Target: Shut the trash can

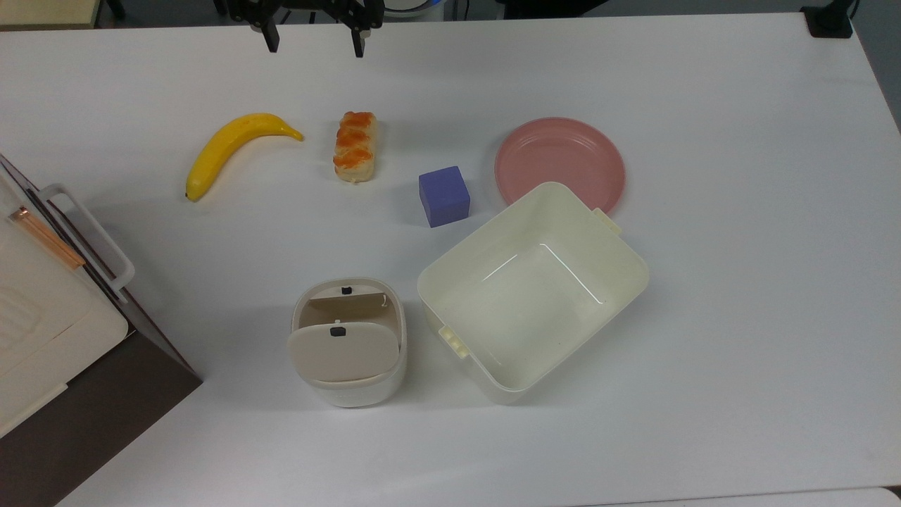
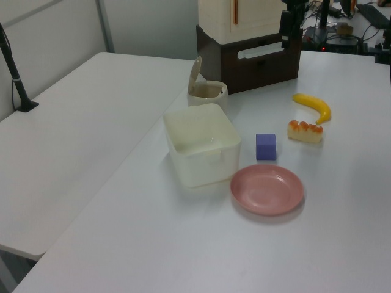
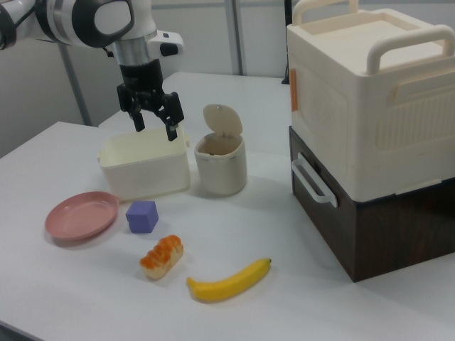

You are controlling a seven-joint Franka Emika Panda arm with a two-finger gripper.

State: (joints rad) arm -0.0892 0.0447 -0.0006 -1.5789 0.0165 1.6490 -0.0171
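- Stacked cream-and-brown box unit (image 3: 370, 135) fills the right of the right view; it is best kept well clear of during the approach.
- Cream tub (image 1: 535, 292) is seen at centre-right of the top view, just beside the trash can; a descent path on the can's far side from it is judged safer.
- Pink plate (image 1: 559, 162) sits touching or tucked behind the tub's upper corner, not relevant to the step.
- Trash can (image 1: 350, 343) is placed lower centre of the top view, centre of the right view (image 3: 221, 165); its body is open.
- Lid (image 3: 222, 121) is raised near upright on its hinge, dark button (image 1: 337, 332) visible on it.
- Step judged not yet started: the lid should be pushed from its outer face, past the tipping point, then pressed flat; a push high on the lid, away from the hinge, is advised so the light can is not tipped or slid.
- Banana (image 1: 236, 148), bread roll (image 1: 355, 147) and purple cube (image 1: 444, 196) lie in the upper middle, well apart from the can.
- Gripper (image 1: 313, 39) hangs at the top edge of the top view, fingers spread wide, nothing held or touched.
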